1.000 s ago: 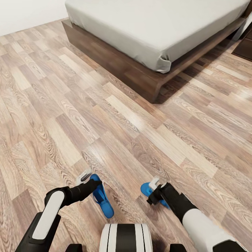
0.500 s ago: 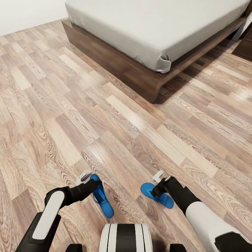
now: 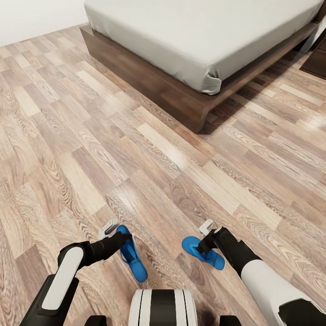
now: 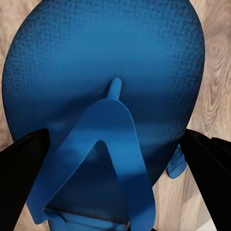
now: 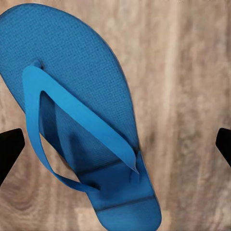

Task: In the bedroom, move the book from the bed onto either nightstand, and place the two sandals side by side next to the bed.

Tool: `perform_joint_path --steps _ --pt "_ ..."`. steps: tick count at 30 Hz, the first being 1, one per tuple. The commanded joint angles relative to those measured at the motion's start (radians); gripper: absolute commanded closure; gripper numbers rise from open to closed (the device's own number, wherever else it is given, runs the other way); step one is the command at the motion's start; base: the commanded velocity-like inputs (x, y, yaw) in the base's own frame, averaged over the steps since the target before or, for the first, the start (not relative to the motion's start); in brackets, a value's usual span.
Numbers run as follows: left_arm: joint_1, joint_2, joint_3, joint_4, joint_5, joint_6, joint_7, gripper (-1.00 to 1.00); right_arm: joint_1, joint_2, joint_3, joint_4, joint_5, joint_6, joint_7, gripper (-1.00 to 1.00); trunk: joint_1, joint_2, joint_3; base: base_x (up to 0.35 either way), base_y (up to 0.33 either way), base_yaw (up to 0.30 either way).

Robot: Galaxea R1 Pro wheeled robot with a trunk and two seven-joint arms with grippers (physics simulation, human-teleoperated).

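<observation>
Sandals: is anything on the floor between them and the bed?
Nothing visible. The left sandal by the left pincer and the right sandal by the right pincer lie apart on bare wood planks, and the floor up to the bed frame shows no objects.

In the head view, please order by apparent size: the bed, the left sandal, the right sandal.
1. bed, by far the largest.
2. left sandal and right sandal: they look about alike; arms partly cover both, so I do not rank them.
</observation>
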Motion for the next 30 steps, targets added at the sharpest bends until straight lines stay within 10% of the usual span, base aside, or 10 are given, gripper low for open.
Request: perform_joint_path --steps 1,30 --pt "0.0 0.001 -0.001 -0.001 0.011 0.0 0.01 1.0 0.0 -0.001 0.004 -0.002 0.011 0.003 0.007 -1.0 0.0 0.0 -0.001 0.0 0.0 0.0" --pt "-0.001 0.0 -0.001 -0.001 0.011 0.0 0.012 1.0 0.001 0.011 0.004 -0.001 0.012 0.005 0.008 -1.0 0.003 -0.002 -0.028 0.0 0.0 0.0"
